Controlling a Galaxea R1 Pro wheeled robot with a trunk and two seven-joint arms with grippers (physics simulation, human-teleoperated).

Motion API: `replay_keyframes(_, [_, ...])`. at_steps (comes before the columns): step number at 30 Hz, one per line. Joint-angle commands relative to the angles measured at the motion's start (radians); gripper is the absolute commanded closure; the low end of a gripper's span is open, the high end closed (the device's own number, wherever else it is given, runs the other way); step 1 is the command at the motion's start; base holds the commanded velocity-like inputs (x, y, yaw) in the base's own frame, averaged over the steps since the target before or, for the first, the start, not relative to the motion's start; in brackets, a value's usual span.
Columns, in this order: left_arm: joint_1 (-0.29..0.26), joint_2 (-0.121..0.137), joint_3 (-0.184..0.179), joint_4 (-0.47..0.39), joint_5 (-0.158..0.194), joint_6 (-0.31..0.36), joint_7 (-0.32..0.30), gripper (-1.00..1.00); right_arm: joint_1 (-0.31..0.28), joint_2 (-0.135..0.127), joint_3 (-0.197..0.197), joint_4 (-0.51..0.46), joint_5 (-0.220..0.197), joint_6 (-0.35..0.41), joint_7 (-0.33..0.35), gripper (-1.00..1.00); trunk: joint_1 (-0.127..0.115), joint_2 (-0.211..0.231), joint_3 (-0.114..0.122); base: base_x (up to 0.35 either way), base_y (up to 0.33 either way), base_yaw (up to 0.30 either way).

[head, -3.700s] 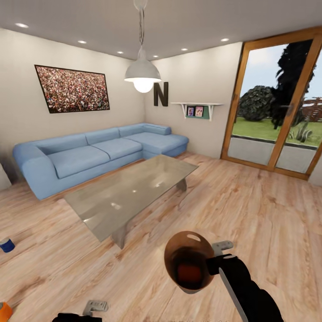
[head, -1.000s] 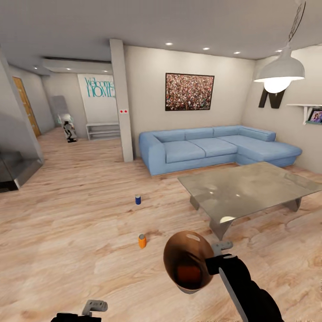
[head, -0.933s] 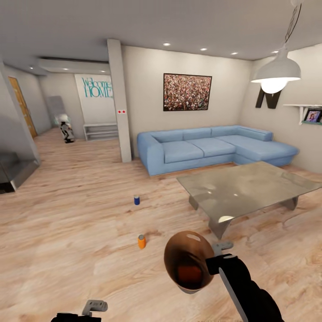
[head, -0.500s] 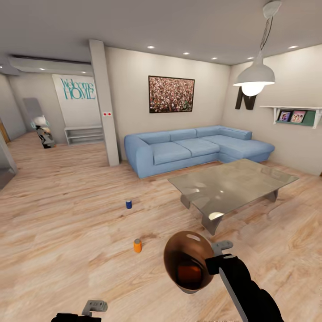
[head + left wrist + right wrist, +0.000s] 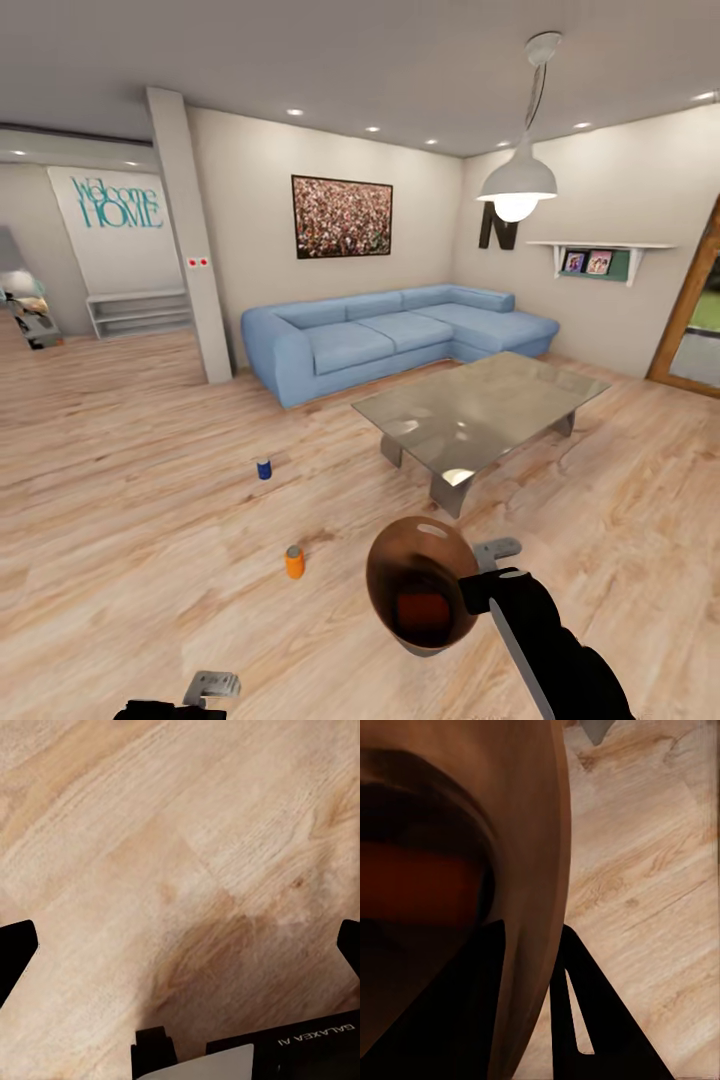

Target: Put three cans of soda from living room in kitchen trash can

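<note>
Head view. The right gripper (image 5: 478, 592) grasps the tash can (image 5: 420, 585) by its rim, one finger inside the wall and one outside; the can is tipped so that its copper-brown interior faces the camera, and an orange can of soda (image 5: 424, 608) lies inside it. Beyond the fingers, on the wood floor (image 5: 150, 480), a second orange can of soda (image 5: 294, 562) stands upright, with the blue can of soda (image 5: 264, 468) farther off, well apart from it. The glass table (image 5: 480, 405) and the blue sofa (image 5: 390, 335) lie farther still. The left gripper (image 5: 212, 688) is near the lower edge; its state cannot be told here.

Left wrist view. The left gripper's fingers (image 5: 15, 952) stand wide apart, released, with bare wood floor between them.

Right wrist view. The dark fingers (image 5: 585, 1020) are clamped on the tash can's wall (image 5: 529, 870), one on either side; the orange can shows dimly inside.
</note>
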Motion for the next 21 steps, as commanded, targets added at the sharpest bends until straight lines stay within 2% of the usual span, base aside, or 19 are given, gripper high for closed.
replay_keyframes(1, [0.0, 0.0, 0.0, 0.0, 0.0, 0.0, 0.0, -1.0, 0.0, 0.0, 0.0, 0.0, -0.002, 0.0, 0.002, 1.0, 0.0, 0.0, 0.001, 0.0, 0.224, -0.269])
replay_keyframes(12, [0.0, 0.0, 0.0, 0.0, 0.0, 0.0, 0.0, -1.0, 0.0, 0.0, 0.0, 0.0, -0.002, 0.0, 0.002, 1.0, 0.0, 0.0, 0.014, 0.0, 0.186, -0.269])
replay_keyframes(21, [0.0, 0.0, 0.0, 0.0, 0.0, 0.0, 0.0, -1.0, 0.0, 0.0, 0.0, 0.0, -0.002, 0.0, 0.001, 1.0, 0.0, 0.0, 0.024, 0.0, 0.091, -0.269])
